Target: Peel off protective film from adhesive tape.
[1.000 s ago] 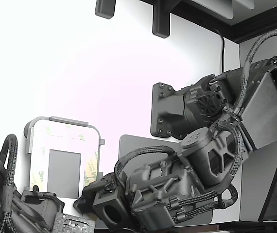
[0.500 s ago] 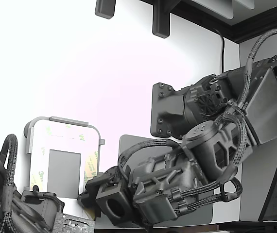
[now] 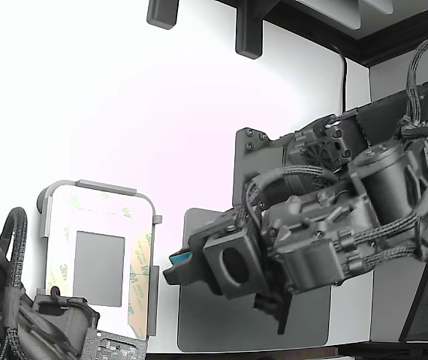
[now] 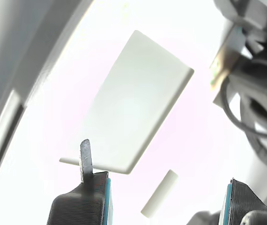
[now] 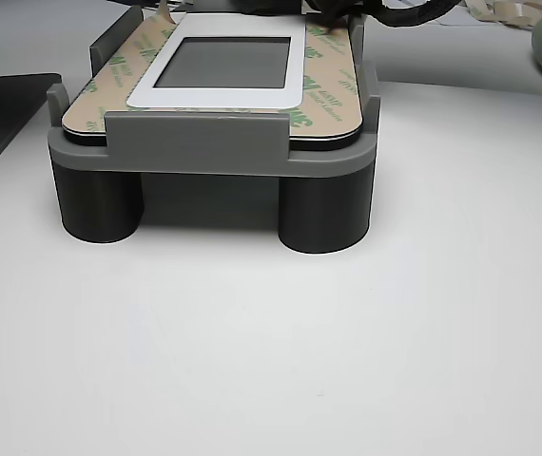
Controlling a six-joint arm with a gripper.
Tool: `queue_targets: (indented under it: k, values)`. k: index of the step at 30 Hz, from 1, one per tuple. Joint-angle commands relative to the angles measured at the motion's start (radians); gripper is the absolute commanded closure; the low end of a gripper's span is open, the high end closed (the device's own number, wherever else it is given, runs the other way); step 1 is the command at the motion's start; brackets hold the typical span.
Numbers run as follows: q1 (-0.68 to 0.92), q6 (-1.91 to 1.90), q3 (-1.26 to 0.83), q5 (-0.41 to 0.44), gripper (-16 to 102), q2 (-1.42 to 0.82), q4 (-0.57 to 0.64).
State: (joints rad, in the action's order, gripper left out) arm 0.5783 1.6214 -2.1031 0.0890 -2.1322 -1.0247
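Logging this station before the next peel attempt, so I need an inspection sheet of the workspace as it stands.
Surface: white tabletop, bare in front of the fixture.
Job's things: white plate sits in a grey fixture; protective film with green logos still covers the adhesive tape around the grey rectangle.
Clutter: dark-grey mat lies beside the fixture, on the exterior view's right; a small white strip lies on the table.
Tool: tool open, apart from the plate; a thin sliver sticks up from one finger.
Cables: braided cables loop along the arm.
Surroundings: black brackets overhead.
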Motion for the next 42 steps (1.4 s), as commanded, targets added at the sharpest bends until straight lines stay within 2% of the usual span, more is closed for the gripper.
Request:
queue_targets:
  k: [1, 4, 6, 8, 10, 12, 17, 20, 26, 28, 33, 38, 42]
  values:
    - [-0.043, -0.003, -0.003, -0.023, -12, -0.164, -0.018]
    - [-0.133, -0.051, -0.031, -0.117, -13, -0.232, -0.051]
    - [-0.209, -0.08, -0.087, -0.193, -10, -0.291, -0.006]
    - [-0.238, -0.232, -0.124, -0.201, -11, -0.359, -0.005]
    - [-0.27, -0.512, -0.187, -0.181, -4, -0.446, 0.058]
    - [-0.325, -0.819, -0.252, -0.173, -14, -0.552, 0.118]
    - [-0.495, -1.411, -0.385, -0.144, -14, -0.813, 0.098]
    - [-0.632, -1.583, -0.422, -0.213, -14, -0.799, 0.078]
    - [-0.788, -1.626, -0.502, -0.291, -14, -0.821, 0.061]
    - [-0.792, -1.624, -0.537, -0.282, -11, -0.822, 0.063]
    - [-0.792, -1.62, -0.537, -0.291, -14, -0.824, 0.061]
    - [-0.792, -1.652, -0.537, -0.242, -14, -0.824, 0.063]
    - [-0.792, -1.655, -0.537, -0.236, -14, -0.824, 0.063]
